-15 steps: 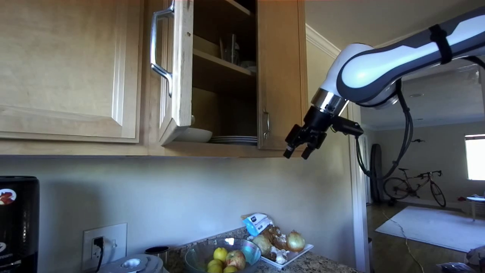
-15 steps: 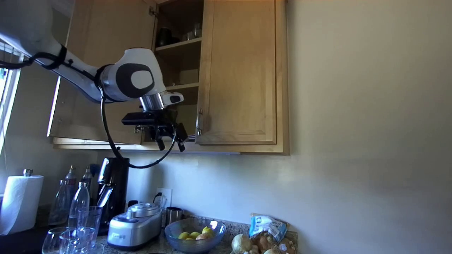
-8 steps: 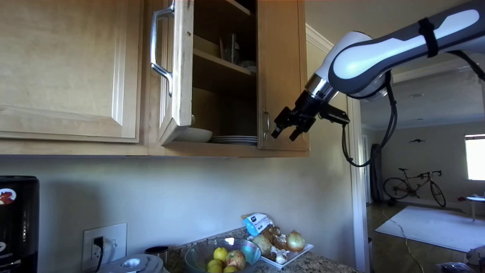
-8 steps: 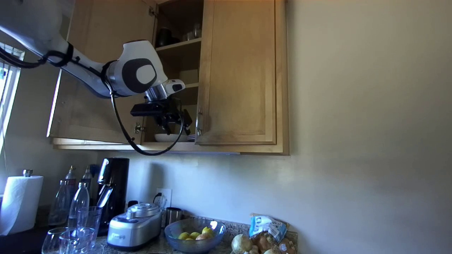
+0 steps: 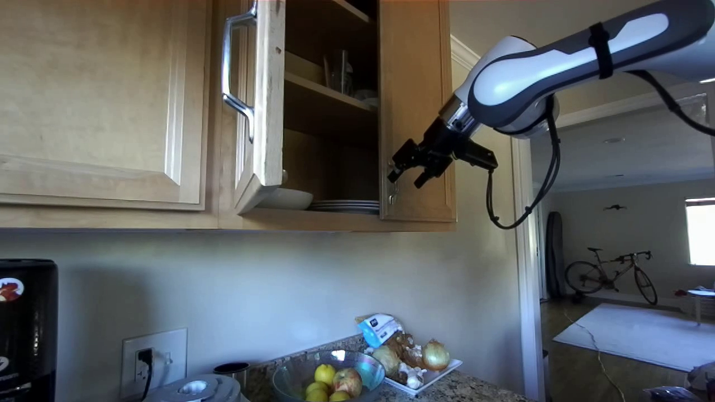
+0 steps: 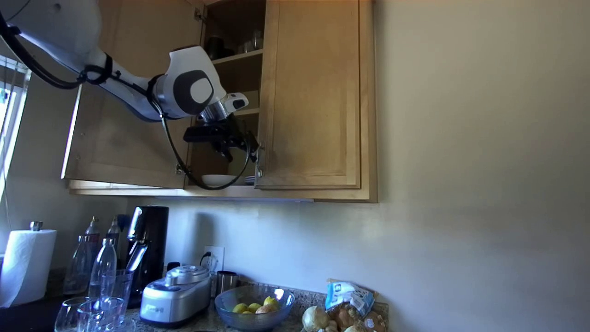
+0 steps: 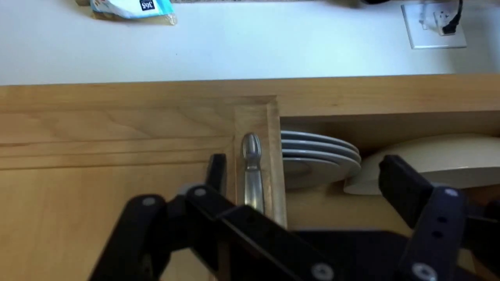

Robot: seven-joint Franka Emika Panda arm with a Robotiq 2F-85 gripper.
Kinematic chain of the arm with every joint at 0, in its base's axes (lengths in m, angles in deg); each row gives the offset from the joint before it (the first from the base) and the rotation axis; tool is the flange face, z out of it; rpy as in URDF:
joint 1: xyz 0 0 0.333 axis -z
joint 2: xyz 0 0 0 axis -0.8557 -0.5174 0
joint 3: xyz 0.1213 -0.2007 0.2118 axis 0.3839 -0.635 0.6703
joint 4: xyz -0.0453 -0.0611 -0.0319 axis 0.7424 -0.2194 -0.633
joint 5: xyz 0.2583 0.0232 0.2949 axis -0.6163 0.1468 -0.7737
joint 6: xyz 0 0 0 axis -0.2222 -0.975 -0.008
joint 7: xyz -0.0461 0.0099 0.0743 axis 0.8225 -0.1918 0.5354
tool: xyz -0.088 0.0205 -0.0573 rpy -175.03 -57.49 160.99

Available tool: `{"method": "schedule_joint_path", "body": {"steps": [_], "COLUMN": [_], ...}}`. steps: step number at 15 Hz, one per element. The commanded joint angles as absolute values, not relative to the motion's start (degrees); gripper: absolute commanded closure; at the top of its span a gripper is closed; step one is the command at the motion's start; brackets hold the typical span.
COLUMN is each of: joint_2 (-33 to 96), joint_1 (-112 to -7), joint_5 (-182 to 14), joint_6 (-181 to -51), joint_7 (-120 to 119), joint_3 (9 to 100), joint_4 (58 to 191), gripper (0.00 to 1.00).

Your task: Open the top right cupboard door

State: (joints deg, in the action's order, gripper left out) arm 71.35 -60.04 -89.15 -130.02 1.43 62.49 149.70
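1. Top right cupboard door (image 6: 313, 92): light oak, closed, found at the right-hand end of the upper cabinet (image 6: 368, 138) in both exterior views; small silver pull (image 7: 253, 171) fitted near its lower corner.
2. Gripper (image 5: 406, 179): jaws parted wide, nothing held; in the wrist view the pull is seen between the two fingers (image 7: 217, 171), nearer one; contact cannot be told.
3. Neighbouring door (image 5: 269, 106): swung open, fitted with a long bar handle (image 5: 226, 61); stacked plates (image 7: 312, 168) and a pale bowl (image 7: 453, 154) exposed within.
4. Bag (image 7: 131, 8): blue and white; "365" printed on a dark square, inverted in the wrist view.
5. Black appliance (image 5: 28, 329): round red-and-white sticker (image 5: 11, 289) affixed; lower markings cannot be read.
6. Silver appliance (image 6: 175, 302): front lettering too blurred to be read.
7. Glass bowl (image 6: 253, 320): fruit (image 5: 347, 382) contained, set on the counter (image 5: 469, 391).
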Motion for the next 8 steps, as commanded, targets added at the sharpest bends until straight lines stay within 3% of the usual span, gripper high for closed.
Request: {"method": "schedule_joint_path", "body": {"steps": [1,8], "joint_2": [68.34,62.2], "joint_1": [-58.81,-57.95], "joint_5": [-86.35,-82.91], "joint_6": [-132.1,-132.56], "joint_7": [-0.31,-1.6], "joint_3": [63.08,62.93], "joint_4": [146.03,140.05], "gripper": [0.0,0.02]}}
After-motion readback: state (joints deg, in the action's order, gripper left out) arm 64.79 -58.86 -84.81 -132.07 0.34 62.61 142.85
